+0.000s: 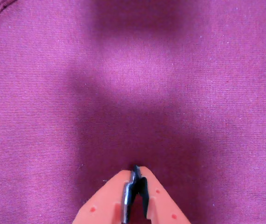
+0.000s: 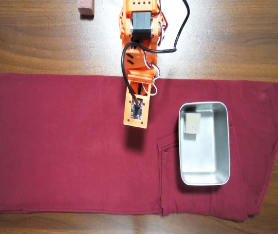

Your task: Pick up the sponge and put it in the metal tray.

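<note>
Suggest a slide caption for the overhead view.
Pale grey-beige sponge lies inside shiny steel tray on dark red cloth; orange gripper hovers beside it.

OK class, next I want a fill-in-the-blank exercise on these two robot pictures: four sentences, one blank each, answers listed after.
1. The sponge lies inside the metal ____.
2. The tray rests on a dark ____ cloth.
3. In the wrist view the gripper is ____ and holds nothing.
4. A pinkish-red block sits on the bare ____ table.

Answers: tray; red; shut; wooden
</note>
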{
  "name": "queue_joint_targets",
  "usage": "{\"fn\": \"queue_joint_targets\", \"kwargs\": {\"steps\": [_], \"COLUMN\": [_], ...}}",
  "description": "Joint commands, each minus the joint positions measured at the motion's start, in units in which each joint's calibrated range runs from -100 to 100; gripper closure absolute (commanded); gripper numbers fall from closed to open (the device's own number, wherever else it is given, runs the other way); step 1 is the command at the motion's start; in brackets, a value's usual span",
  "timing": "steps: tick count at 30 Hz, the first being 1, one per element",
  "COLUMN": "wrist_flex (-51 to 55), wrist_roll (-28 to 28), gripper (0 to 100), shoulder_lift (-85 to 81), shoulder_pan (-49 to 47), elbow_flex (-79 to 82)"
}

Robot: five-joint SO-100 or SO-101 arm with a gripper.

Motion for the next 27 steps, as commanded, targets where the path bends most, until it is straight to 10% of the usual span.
{"fn": "queue_joint_targets", "kwargs": {"steps": [1, 27], "wrist_flex": [1.2, 1.2], "wrist_roll": [0.1, 0.1], "gripper": [100, 100], "shoulder_lift": [0.4, 0.4], "shoulder_pan": [-1.3, -1.2], "elbow_flex": [0.4, 0.4]}}
